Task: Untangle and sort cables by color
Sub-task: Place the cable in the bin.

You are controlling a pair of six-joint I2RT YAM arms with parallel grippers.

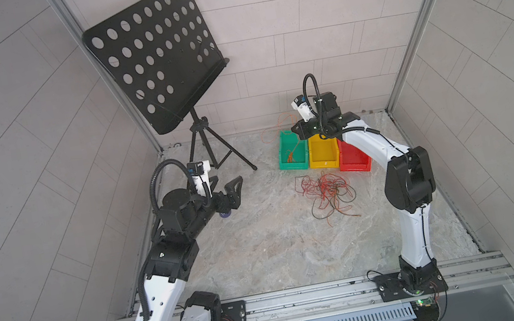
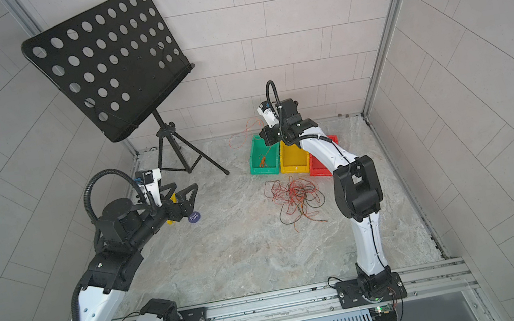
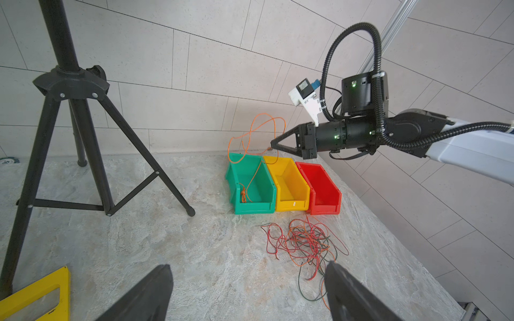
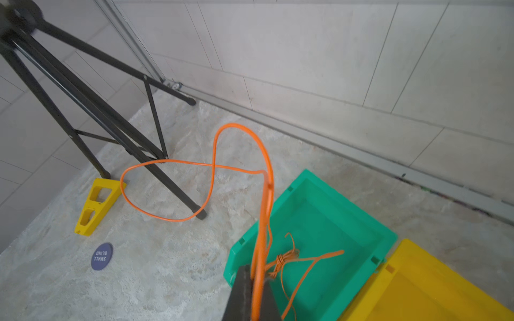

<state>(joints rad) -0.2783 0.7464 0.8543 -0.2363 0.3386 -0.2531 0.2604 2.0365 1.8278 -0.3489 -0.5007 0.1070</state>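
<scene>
A tangle of red, orange and black cables (image 1: 326,194) lies on the stone table in front of the bins, seen in both top views (image 2: 295,197) and the left wrist view (image 3: 303,241). My right gripper (image 4: 256,271) is shut on an orange cable (image 4: 258,250) and hovers over the back of the green bin (image 4: 319,178). That cable loops out over the table behind the bin. A knotted orange bundle (image 4: 283,258) lies inside the green bin. My left gripper (image 3: 249,266) hangs open and empty over the table's left side (image 1: 226,187), well away from the tangle.
A yellow bin (image 1: 323,164) and a red bin (image 1: 355,167) stand in a row right of the green bin (image 1: 293,162). A black music stand (image 1: 157,58) on a tripod fills the back left. A yellow wedge (image 4: 94,205) and a purple disc (image 4: 102,256) lie near its legs.
</scene>
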